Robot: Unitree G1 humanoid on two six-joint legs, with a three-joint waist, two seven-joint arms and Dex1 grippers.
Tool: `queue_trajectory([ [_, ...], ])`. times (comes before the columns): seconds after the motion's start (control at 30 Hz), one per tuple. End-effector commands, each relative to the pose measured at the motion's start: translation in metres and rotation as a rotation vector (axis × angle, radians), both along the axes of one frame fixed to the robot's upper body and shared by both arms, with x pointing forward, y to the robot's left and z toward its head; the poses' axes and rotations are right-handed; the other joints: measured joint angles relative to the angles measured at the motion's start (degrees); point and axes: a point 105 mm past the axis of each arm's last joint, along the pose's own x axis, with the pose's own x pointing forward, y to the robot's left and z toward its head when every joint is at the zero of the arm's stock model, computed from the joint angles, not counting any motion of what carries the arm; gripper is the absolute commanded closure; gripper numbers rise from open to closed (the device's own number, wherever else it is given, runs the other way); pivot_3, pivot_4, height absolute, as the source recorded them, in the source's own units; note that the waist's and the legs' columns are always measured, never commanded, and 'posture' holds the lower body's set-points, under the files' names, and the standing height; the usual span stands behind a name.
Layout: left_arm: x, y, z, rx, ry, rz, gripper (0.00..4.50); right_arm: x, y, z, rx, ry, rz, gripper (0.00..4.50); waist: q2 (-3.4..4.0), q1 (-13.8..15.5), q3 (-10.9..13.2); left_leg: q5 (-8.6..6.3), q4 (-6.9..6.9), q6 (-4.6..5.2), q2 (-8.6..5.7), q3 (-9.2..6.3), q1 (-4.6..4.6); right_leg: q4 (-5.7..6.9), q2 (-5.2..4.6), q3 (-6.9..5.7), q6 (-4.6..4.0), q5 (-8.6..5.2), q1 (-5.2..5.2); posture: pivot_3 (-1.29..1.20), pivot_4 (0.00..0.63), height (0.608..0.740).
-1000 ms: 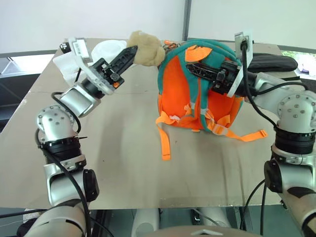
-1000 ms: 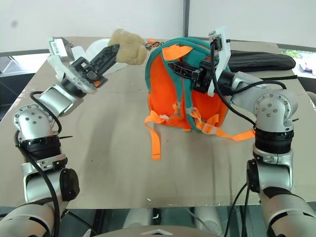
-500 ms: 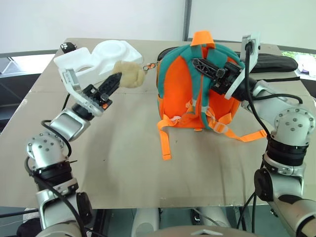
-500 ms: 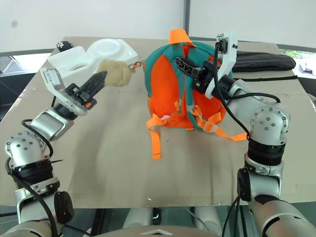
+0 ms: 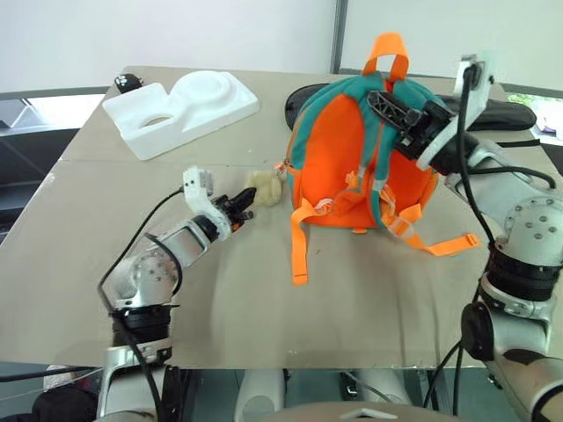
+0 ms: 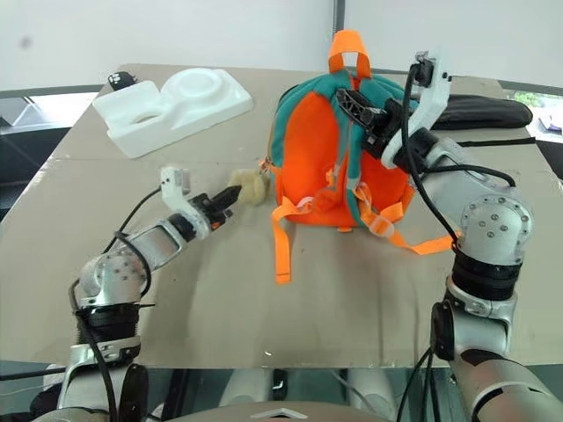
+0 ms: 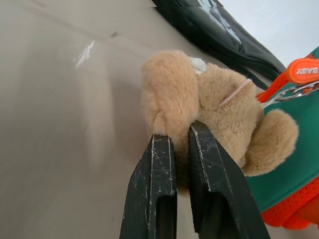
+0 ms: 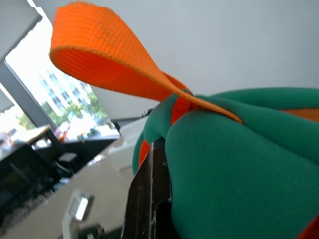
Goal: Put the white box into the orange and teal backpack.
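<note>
A tan table (image 5: 220, 290) spans the frame, its surface a flat board with a seam running across the left part. On it, in the upper left, lies a white styrofoam tray (image 5: 180, 110) with round hollows, and a small dark object (image 5: 128, 83) sits just beyond the tray's far corner. Upper right, a flat black cover (image 5: 506, 114) lies along the far edge. Right of centre stands the orange and teal backpack (image 5: 352, 167), its orange straps (image 5: 297, 251) trailing onto the board, with a beige plush charm (image 5: 264, 187) held in the left gripper just left of it.
</note>
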Motion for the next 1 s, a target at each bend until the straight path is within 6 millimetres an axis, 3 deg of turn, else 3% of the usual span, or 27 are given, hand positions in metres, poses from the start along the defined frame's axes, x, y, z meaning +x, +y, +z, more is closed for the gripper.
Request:
queue_trajectory([
  [0.03,-0.001,0.001,0.028,0.008,-0.173,-0.025,4.50,-0.019,-0.003,-0.018,-0.261,-0.107,0.016,4.45,-0.05,0.23,-0.03,0.00,0.00,0.00,-0.01,0.02,-0.02,-0.05,-0.02,0.02,0.00,0.00,0.00,0.00,0.150,0.740],
  [0.07,-0.003,0.000,0.026,0.051,-0.182,-0.050,4.50,-0.019,-0.006,-0.023,-0.278,-0.104,0.015,4.45,-0.09,0.16,-0.06,-0.01,0.00,0.01,0.00,0.01,0.00,-0.10,-0.01,0.01,0.01,0.00,0.02,0.00,0.150,0.740],
  [0.1,-0.008,-0.002,0.024,0.082,-0.188,-0.079,4.50,-0.020,-0.009,-0.029,-0.308,-0.110,0.015,3.82,-0.08,0.00,-0.06,-0.01,-0.01,0.01,0.02,-0.01,0.03,-0.10,0.03,0.01,0.01,0.00,0.04,0.00,0.150,0.740],
  [0.13,-0.010,-0.003,0.022,0.095,-0.193,-0.099,4.50,-0.021,-0.011,-0.034,-0.336,-0.118,0.017,3.48,-0.07,-0.13,-0.06,-0.01,-0.01,0.01,0.03,0.00,0.07,-0.08,0.07,0.03,0.01,0.00,0.04,0.00,0.150,0.740],
  [0.23,-0.032,0.005,0.032,0.142,-0.283,-0.170,3.32,-0.032,-0.028,-0.047,-0.391,-0.126,0.035,2.04,-0.08,-0.24,-0.06,0.00,-0.01,0.01,0.04,-0.01,0.14,0.04,0.06,0.04,-0.01,-0.01,0.05,0.00,0.150,0.740],
  [0.33,-0.053,0.023,0.024,0.197,-0.245,-0.206,1.95,-0.046,-0.043,-0.048,-0.386,-0.120,0.055,0.66,-0.05,-0.60,-0.04,-0.01,0.00,0.01,0.05,0.01,0.13,0.03,0.02,0.05,-0.04,-0.03,0.06,0.00,0.150,0.740],
  [0.4,-0.067,0.030,0.021,0.232,-0.238,-0.245,0.95,-0.056,-0.053,-0.053,-0.429,-0.128,0.075,0.00,-0.05,-0.65,-0.03,0.00,0.00,0.01,0.06,-0.03,0.17,0.05,0.03,0.03,-0.13,-0.08,0.06,0.00,0.150,0.740],
  [0.47,-0.082,0.032,0.018,0.283,-0.234,-0.302,0.02,-0.067,-0.062,-0.059,-0.448,-0.111,0.106,0.00,-0.05,-0.61,-0.03,-0.01,0.01,0.01,0.07,-0.04,0.22,0.04,0.02,0.02,-0.21,-0.14,0.12,0.00,0.150,0.740],
  [0.63,-0.113,0.051,0.004,0.386,-0.189,-0.322,0.02,-0.090,-0.103,-0.095,-0.553,0.008,0.063,0.00,-0.04,-0.66,-0.05,-0.01,0.02,0.01,0.09,0.04,0.27,-0.05,-0.07,0.04,-0.25,-0.17,0.18,0.00,0.150,0.740],
  [0.83,-0.130,0.069,-0.006,0.457,-0.150,-0.289,0.02,-0.110,-0.145,-0.143,-0.728,0.145,0.001,0.00,-0.08,-0.73,-0.11,-0.01,0.08,0.01,0.11,0.03,0.33,-0.03,-0.05,0.03,-0.24,-0.17,0.17,0.00,0.150,0.740],
  [1.0,-0.135,0.073,-0.010,0.483,-0.126,-0.311,0.02,-0.112,-0.162,-0.153,-0.736,0.174,-0.019,0.00,-0.08,-0.88,-0.14,-0.02,0.12,-0.01,0.14,0.03,0.43,-0.03,-0.11,0.05,-0.24,-0.17,0.16,0.00,0.150,0.740],
])
